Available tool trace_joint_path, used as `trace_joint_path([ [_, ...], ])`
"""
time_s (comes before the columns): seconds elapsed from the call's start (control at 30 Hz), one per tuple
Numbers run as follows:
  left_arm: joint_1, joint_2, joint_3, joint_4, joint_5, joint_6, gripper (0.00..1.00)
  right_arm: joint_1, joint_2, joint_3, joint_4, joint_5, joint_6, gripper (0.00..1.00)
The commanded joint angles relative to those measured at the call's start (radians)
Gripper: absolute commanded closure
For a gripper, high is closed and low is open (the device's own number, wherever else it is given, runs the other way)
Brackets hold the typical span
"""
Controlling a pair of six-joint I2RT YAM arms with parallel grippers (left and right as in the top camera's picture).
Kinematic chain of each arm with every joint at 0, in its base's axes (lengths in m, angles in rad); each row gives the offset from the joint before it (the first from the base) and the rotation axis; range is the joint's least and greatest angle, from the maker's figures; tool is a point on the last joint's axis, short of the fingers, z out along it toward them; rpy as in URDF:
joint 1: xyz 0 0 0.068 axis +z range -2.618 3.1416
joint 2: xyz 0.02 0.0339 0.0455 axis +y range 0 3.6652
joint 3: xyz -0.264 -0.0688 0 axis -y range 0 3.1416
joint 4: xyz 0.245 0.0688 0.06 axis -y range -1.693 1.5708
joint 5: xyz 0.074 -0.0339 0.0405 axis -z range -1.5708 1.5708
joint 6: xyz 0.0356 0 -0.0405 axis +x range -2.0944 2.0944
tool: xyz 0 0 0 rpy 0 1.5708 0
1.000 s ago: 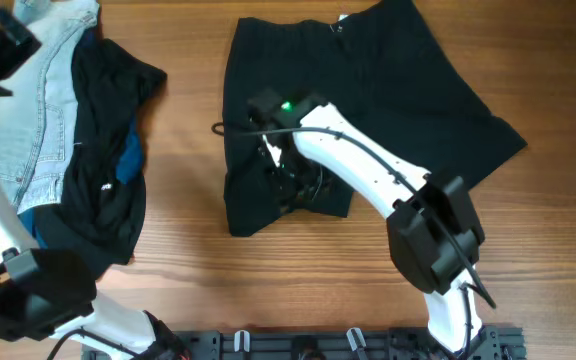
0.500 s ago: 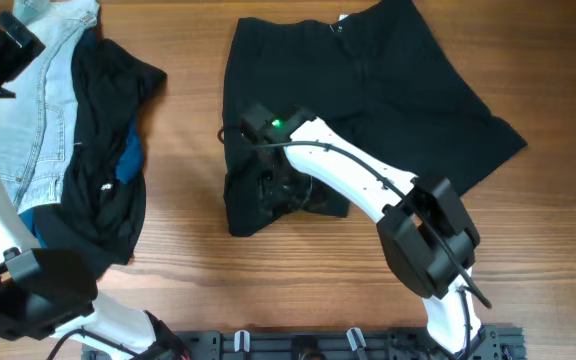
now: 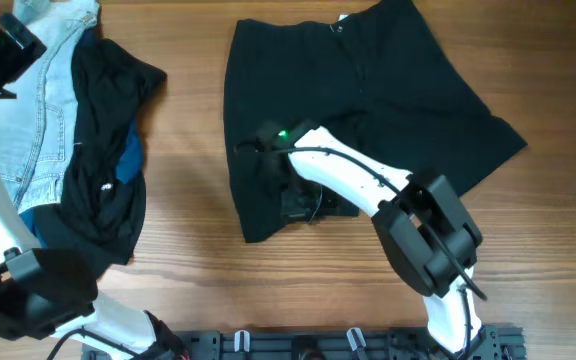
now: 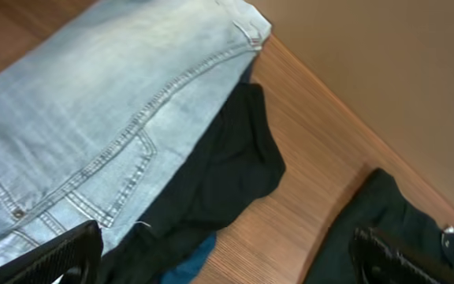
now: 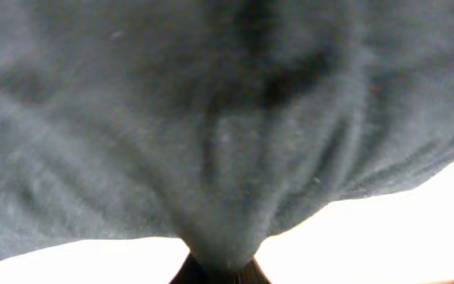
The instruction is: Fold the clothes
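Observation:
Black shorts (image 3: 368,80) lie spread on the wooden table, upper middle. My right gripper (image 3: 298,200) is low over their near left part, shut on a pinched fold of the black cloth (image 5: 219,158), which fills the right wrist view. My left gripper (image 4: 227,256) is open and empty, held high at the far left over a pile with light blue jeans (image 4: 93,110) and a black garment (image 4: 219,173). The pile also shows in the overhead view (image 3: 68,130).
The pile at the left also holds a blue piece (image 3: 128,160). Bare wood (image 3: 188,130) lies between the pile and the shorts. A dark rail (image 3: 348,345) runs along the table's near edge.
My right gripper has moved right and toward the near edge, dragging the shorts' left leg with it; the lower left corner of the cloth has shifted right. The left arm has not moved.

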Motion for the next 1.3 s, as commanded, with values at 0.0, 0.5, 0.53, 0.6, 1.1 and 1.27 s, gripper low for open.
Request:
trace_joint_path([
  [0.0,-0.048,-0.002,0.002,0.004,0.016,0.014,0.00,-0.042,-0.019,-0.003,-0.027,0.054,0.033,0.96],
  [0.5,-0.204,0.045,0.002,0.089,0.008,0.051,0.00,-0.385,-0.142,-0.003,0.010,-0.018,-0.089,0.96],
  [0.53,-0.213,0.048,0.002,0.092,0.008,0.052,0.00,-0.406,-0.148,-0.004,0.019,-0.034,-0.103,0.96],
  [0.6,-0.241,0.066,0.002,0.103,0.008,0.066,0.00,-0.459,-0.158,-0.004,0.024,-0.074,-0.142,0.96],
  [1.1,-0.433,0.340,0.002,0.319,0.101,0.231,0.00,-0.544,-0.233,-0.003,0.016,-0.092,-0.249,0.96],
  [1.27,-0.494,0.461,0.002,0.430,0.180,0.236,0.00,-0.546,-0.296,-0.003,0.037,-0.092,-0.257,0.96],
])
